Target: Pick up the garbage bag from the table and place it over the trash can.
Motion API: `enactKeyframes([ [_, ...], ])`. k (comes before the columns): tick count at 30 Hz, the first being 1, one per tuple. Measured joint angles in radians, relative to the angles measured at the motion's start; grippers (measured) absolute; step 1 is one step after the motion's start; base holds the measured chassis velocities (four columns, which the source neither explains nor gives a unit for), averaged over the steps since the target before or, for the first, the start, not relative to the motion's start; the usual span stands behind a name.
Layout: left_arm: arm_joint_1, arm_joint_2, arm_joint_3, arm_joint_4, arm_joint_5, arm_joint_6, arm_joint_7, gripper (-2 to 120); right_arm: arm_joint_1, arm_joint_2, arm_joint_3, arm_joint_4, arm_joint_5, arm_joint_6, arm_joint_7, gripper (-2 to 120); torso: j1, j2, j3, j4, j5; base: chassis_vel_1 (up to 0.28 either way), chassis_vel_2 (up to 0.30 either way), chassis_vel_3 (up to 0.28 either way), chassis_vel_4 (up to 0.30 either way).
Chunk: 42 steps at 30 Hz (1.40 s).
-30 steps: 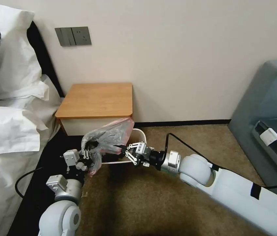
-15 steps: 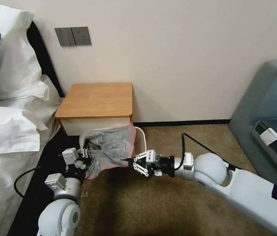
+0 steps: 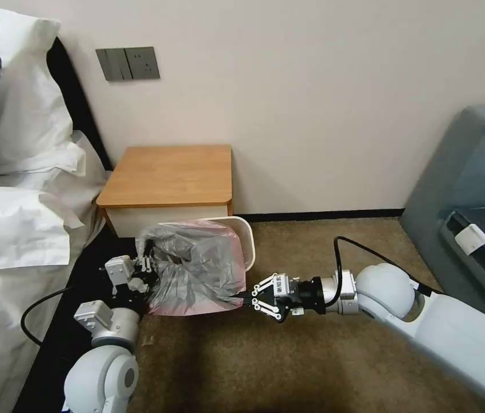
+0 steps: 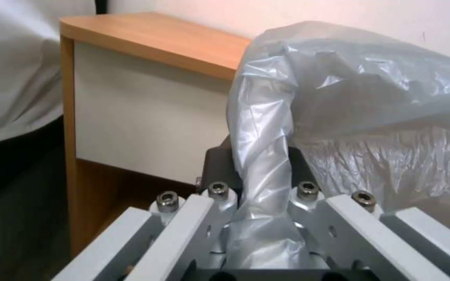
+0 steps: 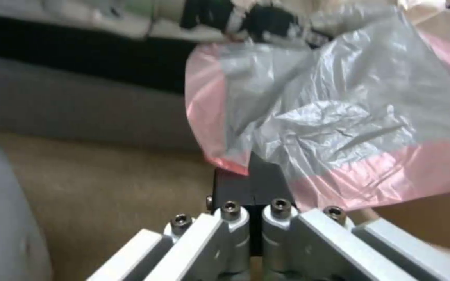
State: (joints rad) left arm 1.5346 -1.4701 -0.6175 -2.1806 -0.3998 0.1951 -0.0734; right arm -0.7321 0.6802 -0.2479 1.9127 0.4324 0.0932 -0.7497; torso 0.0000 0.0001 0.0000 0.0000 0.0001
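left tool (image 3: 149,274): we clamp garbage bag (image 3: 196,269) edge | right tool (image 3: 248,297): we pinch opposite edge | bag stretched over trash can (image 3: 245,235), below the surface (image 3: 168,175)

Legible text, labels, brands, numbers, signs: none.

One item is showing marks: a small white label on the body of the right arm's black-and-white metal pincer (image 3: 247,296), in the head view, is carrying dark characters too small to make out.

A white rectangular tag (image 3: 472,236) is lying on the dark grey-blue upholstered seat (image 3: 472,166) at the right edge; no print is showing on it.
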Motion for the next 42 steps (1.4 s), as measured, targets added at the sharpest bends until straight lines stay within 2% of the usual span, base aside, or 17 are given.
enactKeyframes([
  [7,-0.001,0.000,-0.001,0.000,-0.001,0.001,-0.001,7,-0.012,0.004,0.038,-0.027,-0.059,0.021,-0.058,0,0.000,0.000,0.000,0.0000,-0.0001,0.000,0.000,0.000,0.000],
  [12,-0.001,-0.001,-0.003,0.000,-0.010,0.004,-0.003,7,-0.023,0.005,0.066,-0.051,-0.124,0.044,-0.108,21,0.000,0.000,0.000,0.0000,-0.0001,0.000,0.000,0.000,0.000],
  [15,0.002,-0.001,-0.005,-0.001,-0.012,0.004,-0.004,7,-0.030,0.007,0.077,-0.059,-0.133,0.056,-0.113,27,0.000,0.000,0.000,0.0000,0.0000,0.000,0.000,0.000,0.000],
  [17,0.006,0.000,-0.007,-0.001,-0.014,0.004,-0.004,7,-0.046,0.009,0.104,-0.056,-0.126,0.062,-0.116,40,0.000,0.000,0.000,0.0001,-0.0001,0.000,0.000,0.000,0.000],
  [18,0.006,0.000,-0.007,-0.001,-0.014,0.004,-0.004,7,-0.046,0.009,0.104,-0.056,-0.126,0.062,-0.116,40,0.000,0.000,0.000,0.0001,-0.0001,0.000,0.000,0.000,0.000],
  [24,0.001,0.004,-0.016,0.002,-0.023,0.004,-0.005,7,-0.169,-0.005,0.211,0.042,0.054,0.045,-0.081,62,0.000,0.000,0.000,-0.0001,-0.0002,0.000,0.000,0.000,0.000],
  [26,-0.003,0.006,-0.016,0.003,-0.026,0.004,-0.005,7,-0.210,-0.013,0.225,0.065,0.130,0.041,-0.018,70,0.000,0.000,0.000,-0.0002,-0.0002,0.000,0.000,0.000,0.000],
  [27,-0.008,0.006,-0.017,0.003,-0.027,0.004,-0.005,7,-0.236,-0.014,0.225,0.081,0.189,0.041,0.084,77,0.000,0.000,0.000,-0.0003,-0.0001,0.000,0.000,0.000,0.000],
  [28,-0.008,0.006,-0.017,0.003,-0.027,0.004,-0.005,7,-0.236,-0.014,0.225,0.081,0.189,0.041,0.084,77,0.000,0.000,0.000,-0.0003,-0.0001,0.000,0.000,0.000,0.000],
  [30,-0.011,0.006,-0.016,0.002,-0.027,0.004,-0.005,7,-0.251,-0.008,0.211,0.103,0.243,0.031,0.222,84,0.000,0.000,0.000,-0.0002,-0.0002,0.000,0.000,0.000,0.000],
  [31,-0.012,0.006,-0.015,0.000,-0.024,0.004,-0.005,7,-0.258,0.005,0.184,0.141,0.309,-0.015,0.411,91,0.000,0.000,0.000,-0.0001,-0.0001,0.000,0.000,0.000,0.000],
  [32,-0.012,0.006,-0.015,0.000,-0.024,0.004,-0.005,7,-0.258,0.005,0.184,0.141,0.309,-0.015,0.411,91,0.000,0.000,0.000,-0.0001,-0.0001,0.000,0.000,0.000,0.000],
  [33,-0.013,0.005,-0.014,-0.003,-0.022,0.004,-0.005,7,-0.255,0.018,0.157,0.170,0.361,-0.058,0.531,95,0.000,0.000,0.000,-0.0001,-0.0002,0.000,0.000,0.000,0.000],
  [34,-0.013,0.005,-0.014,-0.004,-0.021,0.004,-0.005,7,-0.252,0.023,0.144,0.182,0.381,-0.076,0.579,97,0.000,0.000,0.000,-0.0001,0.0000,0.000,0.000,0.000,0.000],
  [35,-0.013,0.005,-0.013,-0.006,-0.018,0.004,-0.004,7,-0.235,0.040,0.112,0.209,0.437,-0.124,0.690,99,0.000,0.000,0.000,0.0000,-0.0001,0.000,0.000,0.000,0.000],
  [39,-0.013,0.004,-0.012,-0.009,-0.013,0.004,-0.003,7,-0.182,0.078,0.055,0.247,0.529,-0.216,0.813,100,0.000,0.000,0.000,0.0001,-0.0002,0.000,0.000,0.000,0.000],
  [42,-0.011,0.004,-0.012,-0.009,-0.009,0.003,-0.003,7,-0.155,0.098,0.031,0.263,0.559,-0.255,0.860,100,0.000,0.000,0.000,0.0002,-0.0003,0.000,0.000,0.000,0.000],
])
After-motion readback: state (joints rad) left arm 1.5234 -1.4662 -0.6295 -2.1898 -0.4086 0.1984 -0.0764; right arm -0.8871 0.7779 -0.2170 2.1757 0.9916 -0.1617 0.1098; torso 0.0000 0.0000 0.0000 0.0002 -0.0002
